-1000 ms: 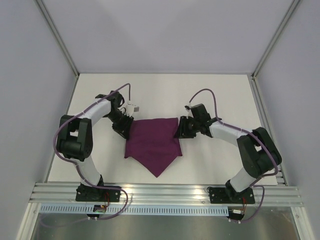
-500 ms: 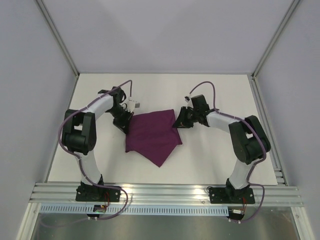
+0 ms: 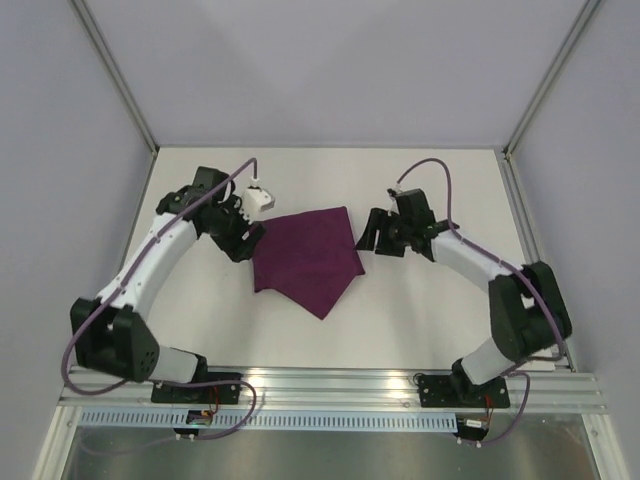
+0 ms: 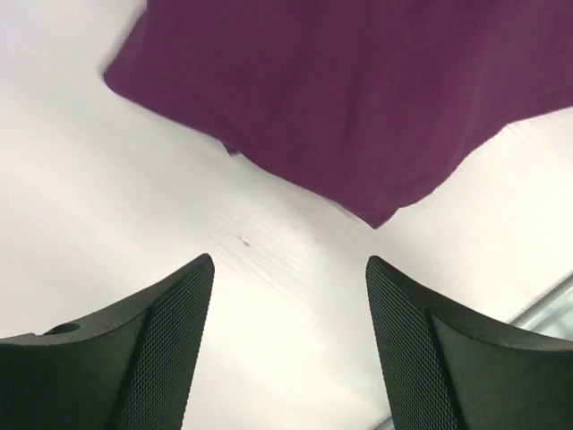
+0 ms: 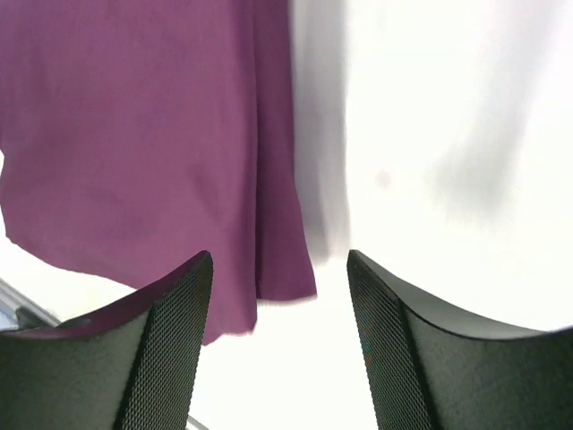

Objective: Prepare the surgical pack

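1. Purple cloth (image 3: 308, 258) lies folded flat, mid-table, on white table (image 3: 430, 320); one corner points near.
2. L gripper (image 3: 246, 240): released, fingers spread, nothing btwn them. Sits at cloth's far-left edge; wrist view shows bare table under fingers, cloth just ahead.
3. R gripper (image 3: 368, 232): released, empty. Sits by cloth's far-right corner; cloth edge is in its wrist view, not pinched.

I'm looking into a robotics lab test cell. A bare white surface (image 3: 420, 320) is boxed in by plain pale-grey wall panels (image 3: 330, 70) and silver aluminium frame posts (image 3: 115, 75). A slotted aluminium rail (image 3: 330, 385) at the near edge carries two cabled black-and-white robot arms (image 3: 150, 270).
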{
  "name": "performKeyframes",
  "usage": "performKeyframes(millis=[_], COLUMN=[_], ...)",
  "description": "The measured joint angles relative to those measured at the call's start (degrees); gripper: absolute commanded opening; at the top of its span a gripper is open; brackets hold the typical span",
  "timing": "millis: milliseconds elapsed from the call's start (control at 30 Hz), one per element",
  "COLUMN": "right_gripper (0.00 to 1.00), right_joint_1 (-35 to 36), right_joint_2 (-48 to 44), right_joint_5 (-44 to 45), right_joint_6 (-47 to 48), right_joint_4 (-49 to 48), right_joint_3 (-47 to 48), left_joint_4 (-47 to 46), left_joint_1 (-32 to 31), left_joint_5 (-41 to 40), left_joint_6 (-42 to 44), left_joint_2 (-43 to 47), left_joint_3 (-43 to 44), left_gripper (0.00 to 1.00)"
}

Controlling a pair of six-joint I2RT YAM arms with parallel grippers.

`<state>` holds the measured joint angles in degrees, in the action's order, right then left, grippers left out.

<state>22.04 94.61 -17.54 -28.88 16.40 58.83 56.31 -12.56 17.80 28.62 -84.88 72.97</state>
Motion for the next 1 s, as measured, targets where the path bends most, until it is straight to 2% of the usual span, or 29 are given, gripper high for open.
performKeyframes(millis=[33, 100, 133, 200, 267, 367, 533, 700, 1000], right_gripper=[0.62, 0.41, 0.25, 0.12, 0.0, 0.0, 0.01, 0.01, 0.0], right_joint_1=[0.33, 1.42, 2.27, 5.42, 8.81, 13.79, 20.9, 22.21, 25.55], right_joint_2=[-4.07, -12.04, -14.69, -19.98, -22.62, -21.38, -13.31, -4.76, 1.9], right_joint_5=[1.36, 4.79, 5.73, 7.26, 7.39, 7.91, 8.11, 7.85, 8.52], right_joint_6=[-0.57, -1.92, -2.99, -5.9, -9.81, -14.88, -22.49, -28.37, -33.92], right_joint_4=[0.13, 0.11, -0.15, -3.5, -7.1, -14.03, -25.66, -35.12, -41.4], right_joint_3=[-2.6, -7.39, -9.03, -13.94, -18.67, -23.45, -24.3, -24.3, -24.13], left_joint_4=[-1.36, -4.39, -6.64, -9.44, -12.55, -19.12, -24.28, -26.58, -27.56], left_joint_1=[-1.64, -6.75, -10.45, -17.35, -22.01, -26.95, -30.23, -30.18, -30.51], left_joint_5=[-1.22, -3.69, -5.51, -8.85, -13.44, -21.33, -26.95, -27.23, -25.59], left_joint_6=[0.96, 2.67, 3.65, 5.11, 6.36, 8.41, 10.08, 9.94, 8.76], left_joint_2=[4.13, 11.52, 14.93, 18.34, 17.99, 14.05, 12.31, 11.8, 10.12], left_joint_3=[-1.25, -5.18, -8.2, -13.22, -17.07, -22.64, -27.19, -27.19, -27.98], left_gripper=[0.8, 0.81, 0.81, 0.81, 0.81, 0.81, 0.74, 0.7, 0.7])
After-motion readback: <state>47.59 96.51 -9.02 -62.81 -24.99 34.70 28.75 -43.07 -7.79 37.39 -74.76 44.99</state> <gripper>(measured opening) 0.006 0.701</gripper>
